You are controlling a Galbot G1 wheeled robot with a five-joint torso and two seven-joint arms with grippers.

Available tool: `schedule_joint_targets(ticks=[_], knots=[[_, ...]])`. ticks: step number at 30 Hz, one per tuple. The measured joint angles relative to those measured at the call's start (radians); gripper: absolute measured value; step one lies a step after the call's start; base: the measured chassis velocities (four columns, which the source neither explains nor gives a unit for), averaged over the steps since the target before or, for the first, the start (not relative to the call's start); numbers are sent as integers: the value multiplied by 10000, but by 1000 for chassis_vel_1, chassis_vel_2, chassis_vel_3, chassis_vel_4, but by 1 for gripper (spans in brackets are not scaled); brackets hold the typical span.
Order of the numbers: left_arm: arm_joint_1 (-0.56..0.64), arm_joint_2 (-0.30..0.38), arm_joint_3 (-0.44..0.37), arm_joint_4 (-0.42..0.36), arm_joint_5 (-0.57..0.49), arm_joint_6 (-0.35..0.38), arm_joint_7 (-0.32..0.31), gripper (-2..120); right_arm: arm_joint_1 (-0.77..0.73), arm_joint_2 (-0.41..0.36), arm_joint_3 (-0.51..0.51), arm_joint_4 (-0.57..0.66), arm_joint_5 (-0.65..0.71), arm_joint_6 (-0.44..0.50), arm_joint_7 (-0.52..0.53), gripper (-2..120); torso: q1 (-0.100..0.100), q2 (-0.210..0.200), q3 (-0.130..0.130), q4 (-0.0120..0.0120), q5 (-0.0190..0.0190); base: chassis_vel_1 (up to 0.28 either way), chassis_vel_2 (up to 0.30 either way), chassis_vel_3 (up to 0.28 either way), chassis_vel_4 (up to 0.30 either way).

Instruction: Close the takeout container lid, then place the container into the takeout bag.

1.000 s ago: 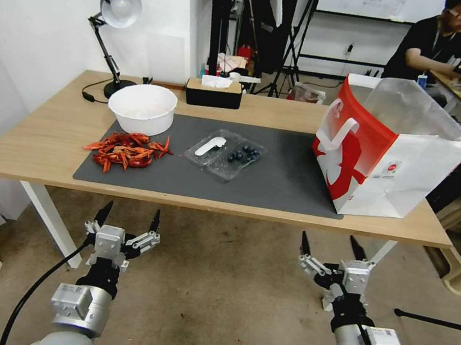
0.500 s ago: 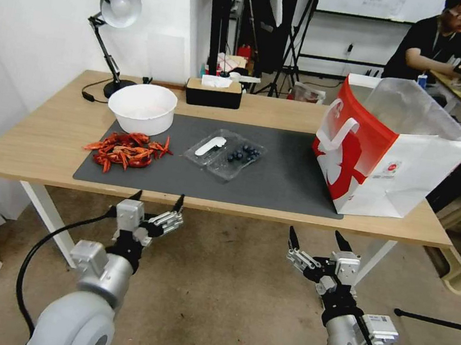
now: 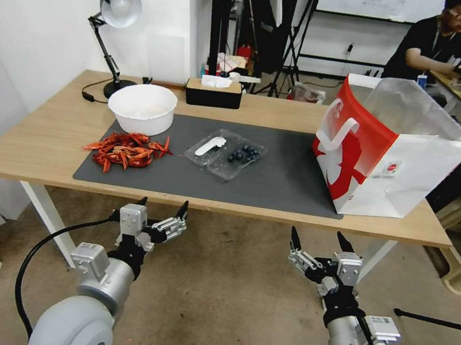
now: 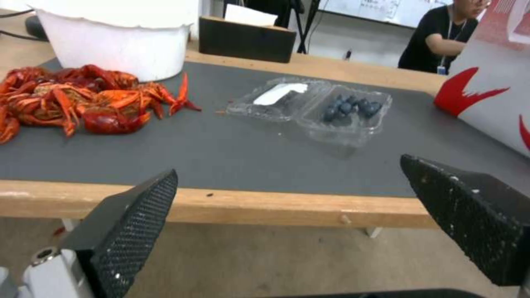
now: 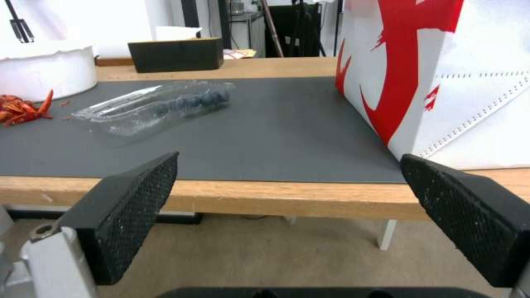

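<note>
Since the earlier frames, left pincer (image 3: pixel 162 204) has moved level to just short of the surface's (image 3: pixel 47 143) near edge, fingers spread wide and holding nothing; right pincer (image 3: pixel 316 236), likewise wide apart and empty, has barely shifted. One takeout container (image 3: pixel 225 154) lies open mid-mat, berries in one half, the lid (image 3: pixel 209 146) flat beside it; one takeout bag (image 3: pixel 383 150) stands at the right end. Best practice, as judged: lift the lid's free edge, fold over the hinge, press gently. One bowl (image 3: pixel 142 107), one crayfish heap (image 3: pixel 126 151).
</note>
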Motion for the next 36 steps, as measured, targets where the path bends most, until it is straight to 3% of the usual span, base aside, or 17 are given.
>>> schedule_joint_targets(ticks=[23,36], knots=[[91,-67,-223,230,100,-65,93,100,441,-195,-72,-305,85,-136,-23,100,-2,1,0,-2,-1,0,0,0,0],[162,-90,-392,563,368,-329,58,100,2997,-1153,-987,-1456,622,-367,152,100,-1,0,0,-1,0,0,0,0,0]])
